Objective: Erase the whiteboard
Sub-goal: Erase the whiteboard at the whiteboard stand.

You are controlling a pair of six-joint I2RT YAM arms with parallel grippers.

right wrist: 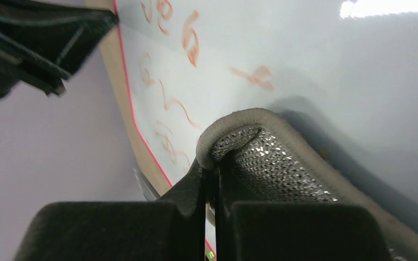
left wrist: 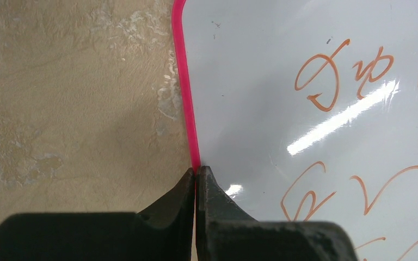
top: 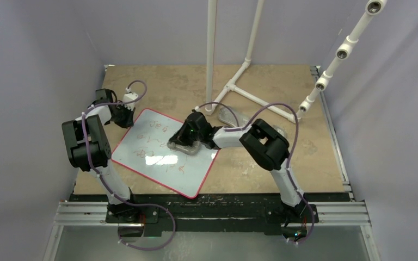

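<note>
My left pincer (left wrist: 196,174) is shut at the red rim of the one whiteboard (top: 160,163), which lies on the table (top: 315,157) between my arms; I can't tell whether it pinches or only pins the rim. My right pincer (right wrist: 211,166) is clamped on a pad (right wrist: 275,157). I should press the pad flat and sweep it across the scribbles (left wrist: 321,81) while my left steadies the board.

Beige table (top: 168,81) carries whiteboard (top: 160,163) and pipe frame (top: 261,100).

The whiteboard (top: 163,169) bears orange-red scribbles (left wrist: 326,76) (loops and squiggles), some looking like handwritten letters.
</note>
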